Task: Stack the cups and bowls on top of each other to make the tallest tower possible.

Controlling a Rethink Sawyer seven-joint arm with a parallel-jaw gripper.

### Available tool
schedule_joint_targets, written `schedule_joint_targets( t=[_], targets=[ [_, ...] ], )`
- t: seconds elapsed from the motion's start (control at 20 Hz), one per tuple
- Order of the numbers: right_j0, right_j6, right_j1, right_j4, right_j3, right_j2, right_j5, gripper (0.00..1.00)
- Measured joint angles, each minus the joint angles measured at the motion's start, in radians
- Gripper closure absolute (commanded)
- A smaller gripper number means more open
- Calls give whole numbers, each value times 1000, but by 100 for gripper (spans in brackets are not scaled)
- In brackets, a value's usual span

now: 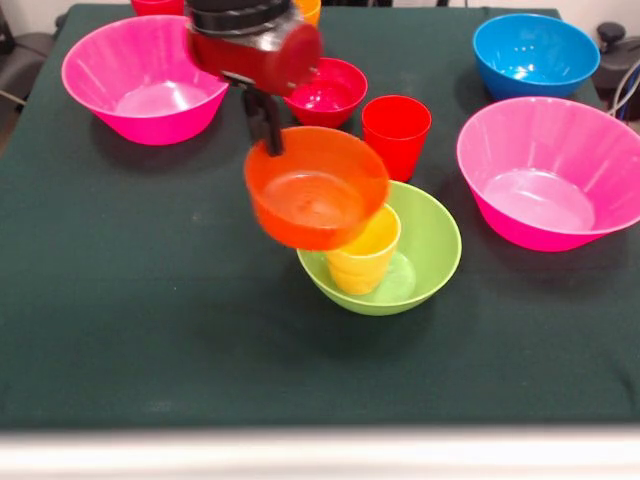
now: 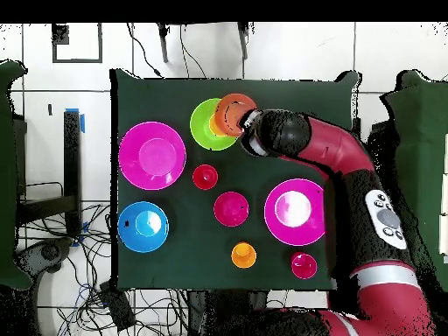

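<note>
A: Where is the orange bowl [image 1: 316, 199]?
B: Tilted, held above the yellow cup [image 1: 364, 250], which stands inside the lime-green bowl [image 1: 432, 240].
A: And the gripper [image 1: 267, 135]?
B: Its fingers are clenched on the orange bowl's far rim; the red cup [image 1: 396, 133] stands just behind.

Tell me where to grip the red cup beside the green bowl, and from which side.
Judging by its pose, take the red cup by its rim from straight above, one finger inside the open mouth and one outside. It stands upright with the mouth up. The lime-green bowl sits close in front and the small crimson bowl close beside, so a side approach looks cramped.
</note>
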Motion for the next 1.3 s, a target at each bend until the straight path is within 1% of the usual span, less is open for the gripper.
schedule_joint_targets(
  t=[0.1, 0.35, 0.4, 0.7, 0.8, 1.05, 1.3],
  targets=[
    [-33, 0, -15, 0, 0, 6, 0, 100],
    [-75, 0, -23, 0, 3, 30, 0, 100],
    [-97, 0, -24, 0, 9, 54, -5, 100],
    [-157, 0, -31, 0, 54, 135, -25, 100],
    [-184, 0, -33, 0, 84, 181, -32, 100],
    [-208, 0, -32, 0, 117, 229, -37, 100],
    [-209, 0, -29, 0, 135, 259, -37, 100]
  ],
)
